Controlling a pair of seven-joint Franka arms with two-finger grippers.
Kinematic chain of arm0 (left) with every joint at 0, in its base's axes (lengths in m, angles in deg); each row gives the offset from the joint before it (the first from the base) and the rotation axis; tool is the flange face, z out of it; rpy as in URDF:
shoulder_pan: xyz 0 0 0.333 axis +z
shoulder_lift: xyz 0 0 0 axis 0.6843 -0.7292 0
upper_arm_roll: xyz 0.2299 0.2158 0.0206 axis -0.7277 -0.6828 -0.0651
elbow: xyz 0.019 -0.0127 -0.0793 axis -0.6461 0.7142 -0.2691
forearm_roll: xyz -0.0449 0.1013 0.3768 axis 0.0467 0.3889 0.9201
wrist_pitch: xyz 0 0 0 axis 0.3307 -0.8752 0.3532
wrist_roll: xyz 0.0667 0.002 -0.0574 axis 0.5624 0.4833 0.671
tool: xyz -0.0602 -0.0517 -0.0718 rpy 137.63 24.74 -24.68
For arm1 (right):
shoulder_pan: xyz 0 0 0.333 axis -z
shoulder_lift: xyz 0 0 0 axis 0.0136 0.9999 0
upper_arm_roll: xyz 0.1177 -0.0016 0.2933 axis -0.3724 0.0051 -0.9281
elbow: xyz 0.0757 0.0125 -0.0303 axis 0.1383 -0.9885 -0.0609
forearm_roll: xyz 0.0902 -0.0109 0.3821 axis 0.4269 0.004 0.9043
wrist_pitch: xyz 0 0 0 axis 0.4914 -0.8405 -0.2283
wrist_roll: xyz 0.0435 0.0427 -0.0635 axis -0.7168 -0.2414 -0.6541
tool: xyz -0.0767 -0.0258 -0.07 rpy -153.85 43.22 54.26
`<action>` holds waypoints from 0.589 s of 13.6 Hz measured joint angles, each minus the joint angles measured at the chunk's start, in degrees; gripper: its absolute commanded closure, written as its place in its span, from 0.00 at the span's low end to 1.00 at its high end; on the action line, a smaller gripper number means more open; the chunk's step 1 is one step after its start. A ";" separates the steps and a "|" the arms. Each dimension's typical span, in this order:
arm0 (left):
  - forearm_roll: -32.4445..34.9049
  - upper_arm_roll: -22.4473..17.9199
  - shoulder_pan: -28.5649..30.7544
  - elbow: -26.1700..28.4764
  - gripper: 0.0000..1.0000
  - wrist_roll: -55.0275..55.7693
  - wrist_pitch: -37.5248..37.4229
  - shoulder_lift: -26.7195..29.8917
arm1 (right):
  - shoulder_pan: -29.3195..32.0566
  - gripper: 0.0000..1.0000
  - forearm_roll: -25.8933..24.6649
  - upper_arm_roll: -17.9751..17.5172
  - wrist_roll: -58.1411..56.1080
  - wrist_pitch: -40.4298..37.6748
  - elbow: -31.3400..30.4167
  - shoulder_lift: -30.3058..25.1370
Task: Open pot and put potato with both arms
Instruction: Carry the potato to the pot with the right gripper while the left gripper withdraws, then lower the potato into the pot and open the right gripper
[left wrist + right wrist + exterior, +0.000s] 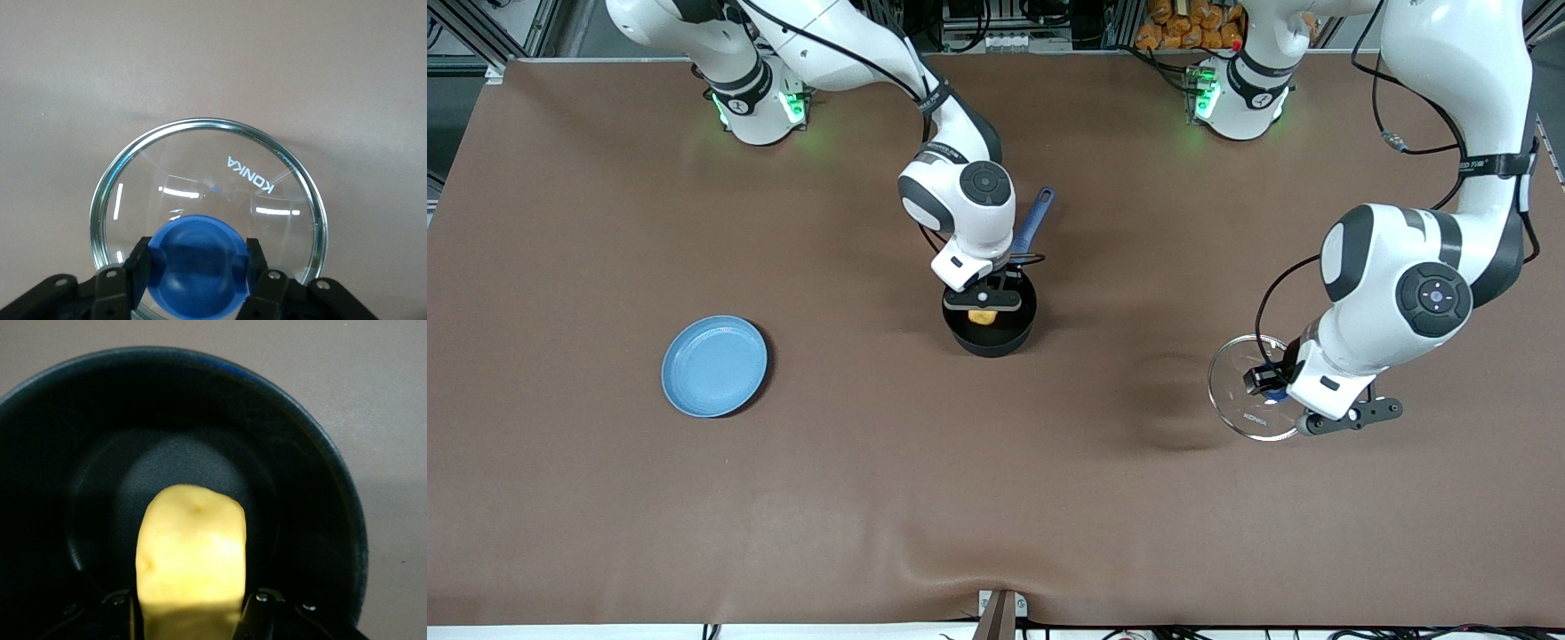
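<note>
On brown tabletop: blue plate, open pot. Right tool over pot, clamping potato; left tool gripping lid by knob.

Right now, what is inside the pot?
Over the open pot the right gripper holds the potato; the floor that shows is bare black. The potato and gripper cover part of it.

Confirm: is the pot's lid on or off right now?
Off. The pot sits open; the left gripper grips the glass lid by its blue knob, toward the left arm's end of the table.
</note>
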State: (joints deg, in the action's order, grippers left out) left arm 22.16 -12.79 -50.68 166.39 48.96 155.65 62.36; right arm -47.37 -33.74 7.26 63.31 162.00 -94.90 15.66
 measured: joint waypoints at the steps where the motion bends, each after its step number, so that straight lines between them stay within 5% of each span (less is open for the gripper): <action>1: 0.00 -0.01 0.33 1.18 1.00 -0.51 1.29 0.00 | 0.00 0.83 -0.07 0.01 0.01 0.09 0.23 0.26; 6: 0.00 0.01 1.20 7.89 1.00 -2.28 8.50 0.70 | -0.01 0.34 -0.34 0.05 0.09 0.37 2.16 1.58; 8: 0.01 0.02 1.20 11.29 1.00 -2.69 12.19 1.66 | -0.01 0.33 -0.35 0.07 0.12 0.37 2.53 1.86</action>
State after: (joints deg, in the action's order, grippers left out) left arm 22.17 -12.76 -49.48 177.67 46.27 167.84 64.02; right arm -47.38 -34.09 7.33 63.43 162.37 -92.37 17.52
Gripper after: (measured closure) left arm 0.396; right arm 0.441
